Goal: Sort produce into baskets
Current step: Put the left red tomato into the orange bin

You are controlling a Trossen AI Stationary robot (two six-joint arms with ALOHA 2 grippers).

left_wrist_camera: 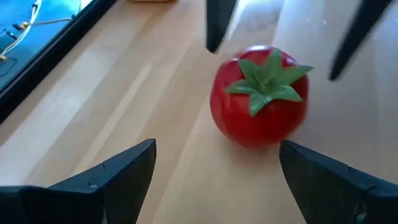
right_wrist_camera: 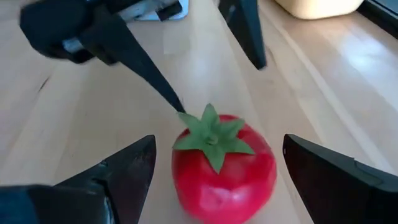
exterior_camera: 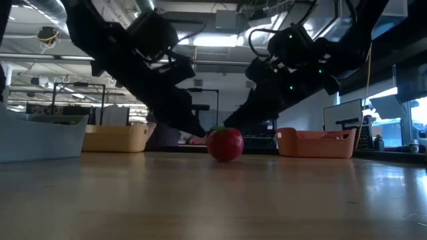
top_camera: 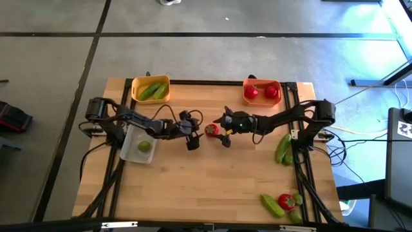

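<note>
Tomato [top_camera: 211, 130] sat loose on counter [top_camera: 212, 187] between both wide-open end effectors, left [top_camera: 191, 134] at 9 o'clock, right [top_camera: 223, 131] at 3; only one should close, squarely.

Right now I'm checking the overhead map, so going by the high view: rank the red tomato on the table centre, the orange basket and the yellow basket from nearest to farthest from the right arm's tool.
1. Red tomato: on the table centre, just off the right tool, on the side toward the left arm.
2. Orange basket: far edge, right side.
3. Yellow basket: far edge, left side.
</note>
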